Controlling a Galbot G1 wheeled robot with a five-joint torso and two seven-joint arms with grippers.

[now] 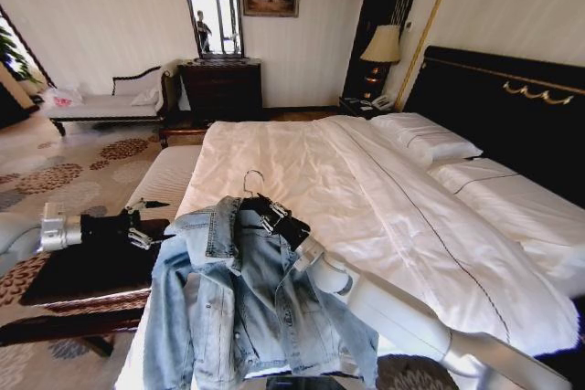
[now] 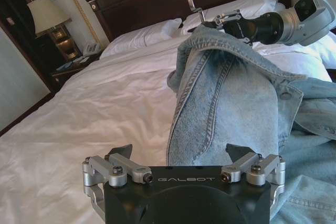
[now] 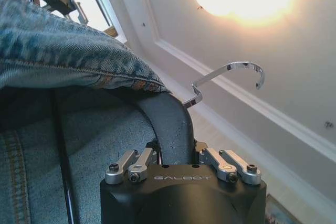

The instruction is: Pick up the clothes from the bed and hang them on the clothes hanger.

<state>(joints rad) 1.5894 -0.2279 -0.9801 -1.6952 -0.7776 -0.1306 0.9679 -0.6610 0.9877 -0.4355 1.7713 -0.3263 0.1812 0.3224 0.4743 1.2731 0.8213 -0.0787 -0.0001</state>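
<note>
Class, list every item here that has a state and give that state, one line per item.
denim jacket: draped over the hanger, held up above the bed's near edge.
clothes hanger: gripped, hook free.
right hand: shut on the hanger.
left hand: open, beside the jacket's sleeve.
bed: made, white sheets flat.
bedside lamp: lit.

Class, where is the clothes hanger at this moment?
In the head view the clothes hanger is held up over the near-left part of the bed, gripped by the right pincer, with the denim jacket draped over it.
</note>
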